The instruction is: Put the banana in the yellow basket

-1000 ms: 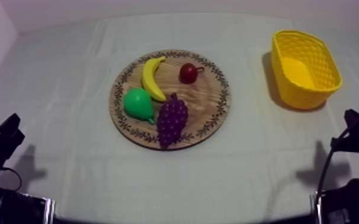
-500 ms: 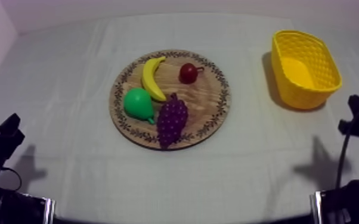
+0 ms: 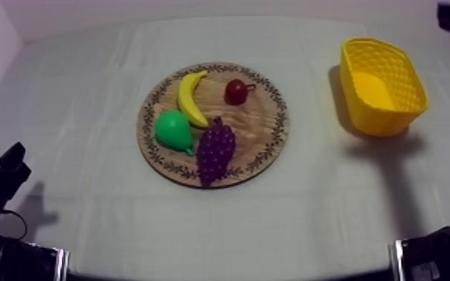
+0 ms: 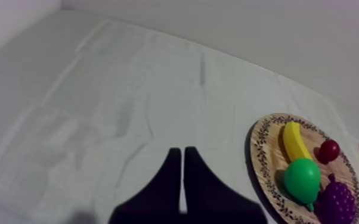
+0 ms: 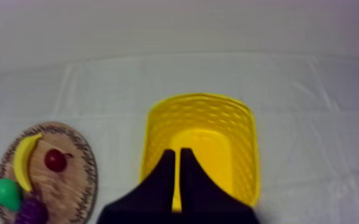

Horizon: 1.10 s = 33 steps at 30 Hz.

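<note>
Right gripper point(image 5: 177, 155), pinched together, hangs over the basket point(image 5: 244, 143); left gripper point(image 4: 183, 154), also pinched, over bare table point(image 4: 92, 113); banana point(image 3: 190, 97) near the board point(image 3: 271, 146) edge.

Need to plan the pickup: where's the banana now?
In the top view the banana lies on the wooden board, at its far left, beside the pear, left of the small red fruit.

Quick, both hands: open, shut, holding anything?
Left hand: shut, holding nothing.
Right hand: shut, holding nothing, above the yellow basket.
</note>
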### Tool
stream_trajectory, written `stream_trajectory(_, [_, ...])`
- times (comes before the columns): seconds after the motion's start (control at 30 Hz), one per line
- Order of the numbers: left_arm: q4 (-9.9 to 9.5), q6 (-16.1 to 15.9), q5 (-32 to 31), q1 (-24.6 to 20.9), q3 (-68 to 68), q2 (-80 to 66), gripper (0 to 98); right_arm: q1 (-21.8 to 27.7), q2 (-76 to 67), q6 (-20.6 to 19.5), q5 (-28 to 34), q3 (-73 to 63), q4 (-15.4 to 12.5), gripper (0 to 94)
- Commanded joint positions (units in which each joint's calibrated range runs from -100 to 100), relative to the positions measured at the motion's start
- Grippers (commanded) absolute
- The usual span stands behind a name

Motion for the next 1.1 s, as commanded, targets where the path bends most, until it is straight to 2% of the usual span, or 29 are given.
stream_trajectory(0.0, [-0.02,0.0,0.0,0.0,0.0,0.0,0.1,-4.7,14.4,-6.2,5.1,-19.8,2.7,0.3])
stream_trajectory(0.23, [-0.02,0.0,0.0,0.0,0.0,0.0,0.1,-13.9,29.2,-12.7,12.7,-32.1,7.3,0.3])
stream_trajectory(0.47, [-0.02,0.0,0.0,0.0,0.0,0.0,0.1,-22.5,40.1,-15.2,14.9,-37.6,9.5,0.3])
stream_trajectory(0.77, [-0.02,0.0,0.0,0.0,0.0,0.0,0.1,-30.9,51.0,-17.1,16.7,-41.9,9.4,0.3])
stream_trajectory(1.07, [-0.02,0.0,0.0,0.0,0.0,0.0,0.1,-34.4,60.2,-18.3,17.6,-47.9,8.1,0.3])
